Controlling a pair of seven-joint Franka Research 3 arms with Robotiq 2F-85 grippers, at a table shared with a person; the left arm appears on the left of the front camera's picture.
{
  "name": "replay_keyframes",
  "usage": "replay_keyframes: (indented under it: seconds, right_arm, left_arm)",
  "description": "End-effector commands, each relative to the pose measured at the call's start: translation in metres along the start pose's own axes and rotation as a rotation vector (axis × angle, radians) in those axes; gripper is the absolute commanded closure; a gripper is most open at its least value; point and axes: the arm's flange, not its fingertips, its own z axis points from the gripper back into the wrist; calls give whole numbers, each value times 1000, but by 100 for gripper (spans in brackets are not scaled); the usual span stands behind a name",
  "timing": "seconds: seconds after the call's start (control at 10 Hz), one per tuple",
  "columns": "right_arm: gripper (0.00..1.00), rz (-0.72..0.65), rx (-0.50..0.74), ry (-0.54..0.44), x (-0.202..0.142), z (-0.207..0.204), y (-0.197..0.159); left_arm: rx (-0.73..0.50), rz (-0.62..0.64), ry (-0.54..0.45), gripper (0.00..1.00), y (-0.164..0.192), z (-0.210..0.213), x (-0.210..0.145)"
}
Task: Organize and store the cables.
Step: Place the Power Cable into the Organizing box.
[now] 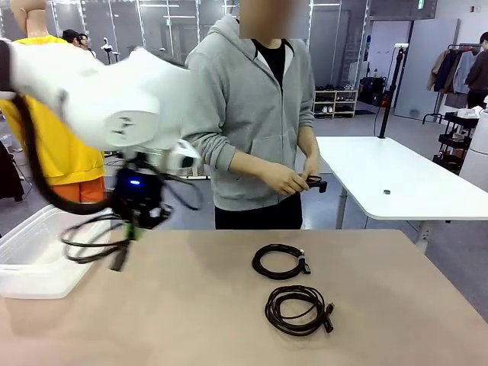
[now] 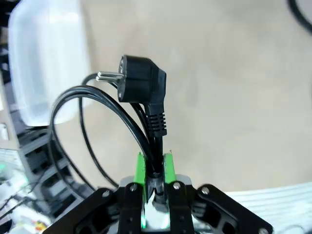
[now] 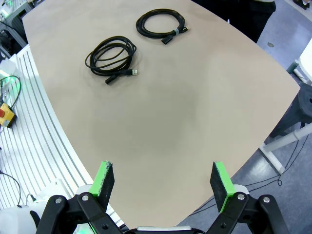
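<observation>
Here, left end effector (image 2: 154, 163) tight on cable (image 2: 141, 87) — seemingly near bin (image 1: 30, 263) edge; right end effector (image 3: 163, 175) agape over table (image 3: 185, 112).

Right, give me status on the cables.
Left gripper shut on power cable, near clear bin. Right gripper open, empty. Near coil, far coil on table. Nothing in the way.

Mid-table cables (image 1: 272, 309), bin (image 1: 34, 278) left, likely open between
</observation>
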Motion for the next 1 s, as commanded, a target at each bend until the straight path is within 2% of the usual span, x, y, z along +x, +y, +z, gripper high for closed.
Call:
replay_keyframes:
  seconds: [0.0, 0.2, 0.5, 0.7, 0.9]
  right_arm:
    - [0, 16, 6, -15, -2, 1, -1]
    - [0, 16, 6, -15, -2, 1, -1]
    - [0, 16, 6, -15, -2, 1, -1]
    - [0, 16, 6, -15, -2, 1, -1]
    - [0, 16, 6, -15, -2, 1, -1]
  left_arm:
    - [44, -30, -92, 83, 73, -9, -31]
    - [59, -34, -103, 83, 140, -12, -37]
    - [72, -71, -127, 83, 210, -33, -27]
    - [42, -71, -104, 83, 235, -64, 1]
    - [23, -41, -83, 83, 244, -96, 35]
